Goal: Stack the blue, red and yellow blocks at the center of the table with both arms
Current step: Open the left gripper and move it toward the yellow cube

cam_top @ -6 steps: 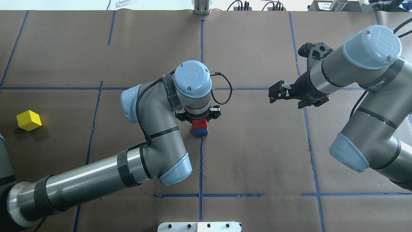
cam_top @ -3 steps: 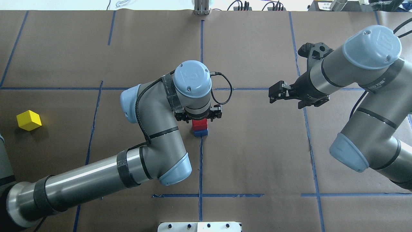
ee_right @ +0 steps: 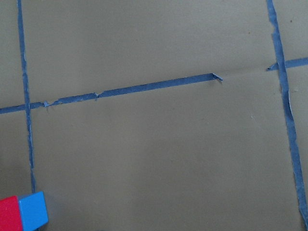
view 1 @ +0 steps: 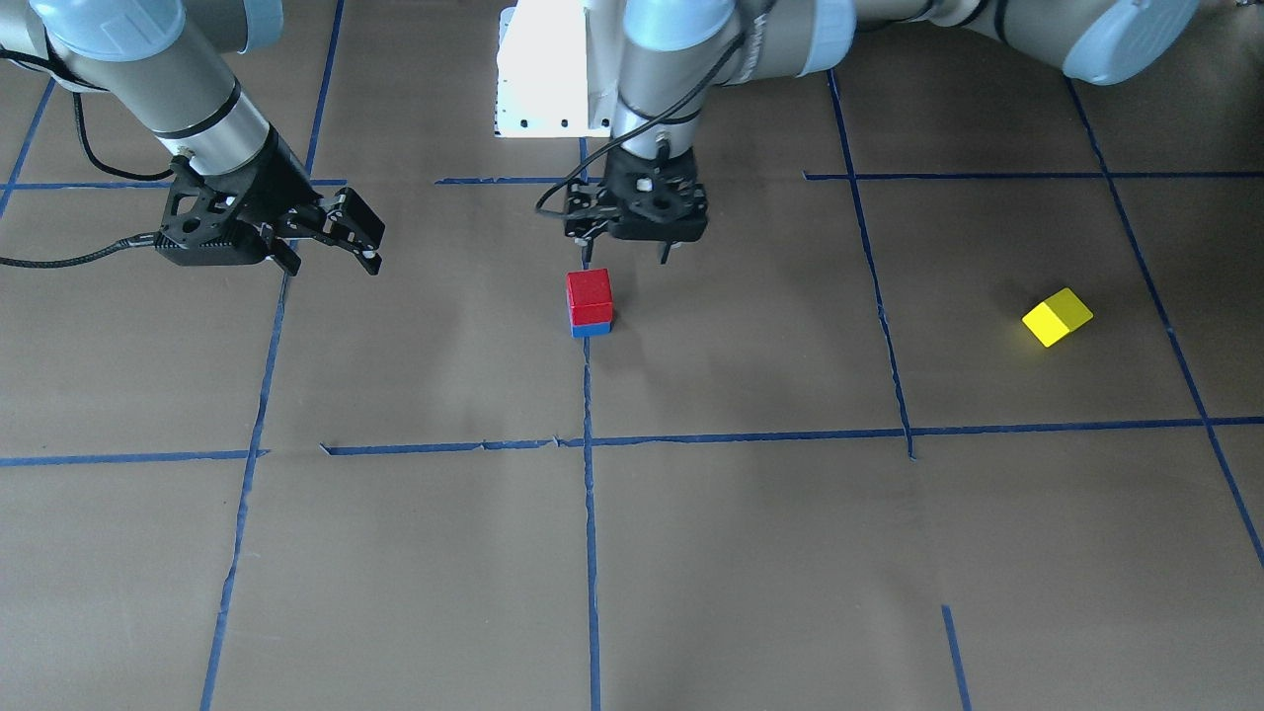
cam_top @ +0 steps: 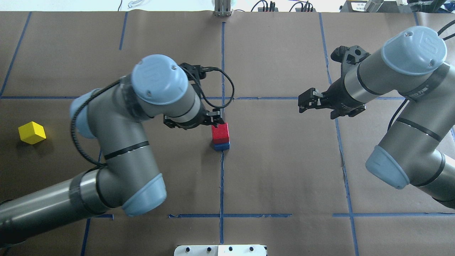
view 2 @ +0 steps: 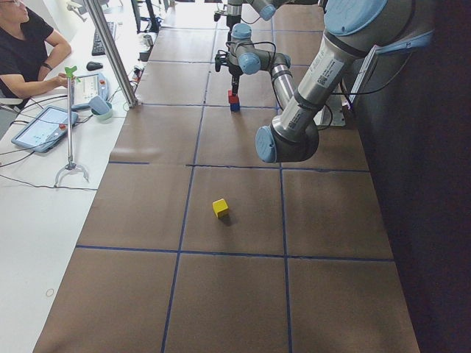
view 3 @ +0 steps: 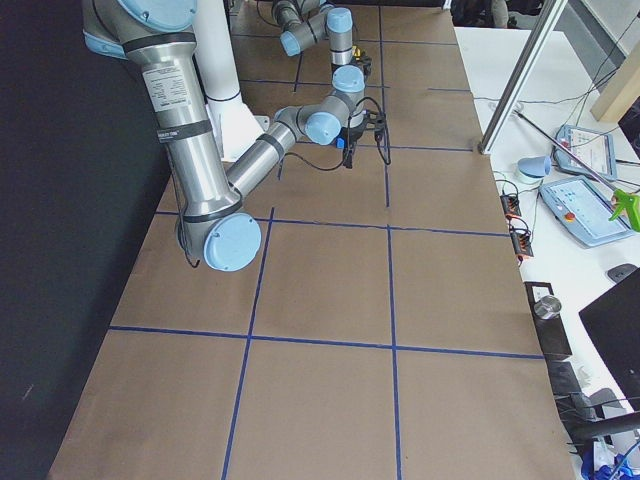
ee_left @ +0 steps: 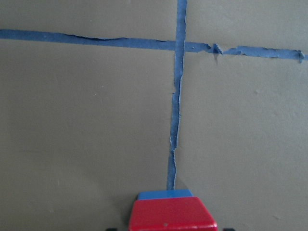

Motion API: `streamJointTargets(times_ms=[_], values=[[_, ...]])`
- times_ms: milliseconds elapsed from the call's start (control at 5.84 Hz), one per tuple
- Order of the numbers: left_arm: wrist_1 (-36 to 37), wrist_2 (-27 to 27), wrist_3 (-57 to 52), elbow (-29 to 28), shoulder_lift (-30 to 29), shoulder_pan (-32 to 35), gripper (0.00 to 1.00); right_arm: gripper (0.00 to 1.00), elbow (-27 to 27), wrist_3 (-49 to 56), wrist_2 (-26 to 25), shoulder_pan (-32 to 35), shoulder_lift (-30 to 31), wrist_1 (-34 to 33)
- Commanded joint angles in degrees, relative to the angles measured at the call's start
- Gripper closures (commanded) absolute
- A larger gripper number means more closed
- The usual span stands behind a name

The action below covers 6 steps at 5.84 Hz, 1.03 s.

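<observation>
Left fingers spread, brown paper, blue tape

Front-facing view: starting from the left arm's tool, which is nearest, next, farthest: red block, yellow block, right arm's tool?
1. Red block, beside the left tool, at table centre.
2. Right tool, on the robot's right.
3. Yellow block, far on the robot's left.

Blue tape grids the table; an operator seemingly sits beside.

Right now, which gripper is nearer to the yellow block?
Left. The left gripper hovers near the red block at centre; the right gripper sits beyond it, farther from the yellow block.
</observation>
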<state>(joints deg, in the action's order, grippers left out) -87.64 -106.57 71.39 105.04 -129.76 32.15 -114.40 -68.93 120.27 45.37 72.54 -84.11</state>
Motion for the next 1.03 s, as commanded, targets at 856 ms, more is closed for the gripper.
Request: streamJointTargets(times_ms=[856], values=[[-26.92, -23.56, -31.75, -1.07, 48.71, 28.72, 0.0, 0.0, -3.9, 4.94, 0.4, 3.58, 5.86, 0.18]])
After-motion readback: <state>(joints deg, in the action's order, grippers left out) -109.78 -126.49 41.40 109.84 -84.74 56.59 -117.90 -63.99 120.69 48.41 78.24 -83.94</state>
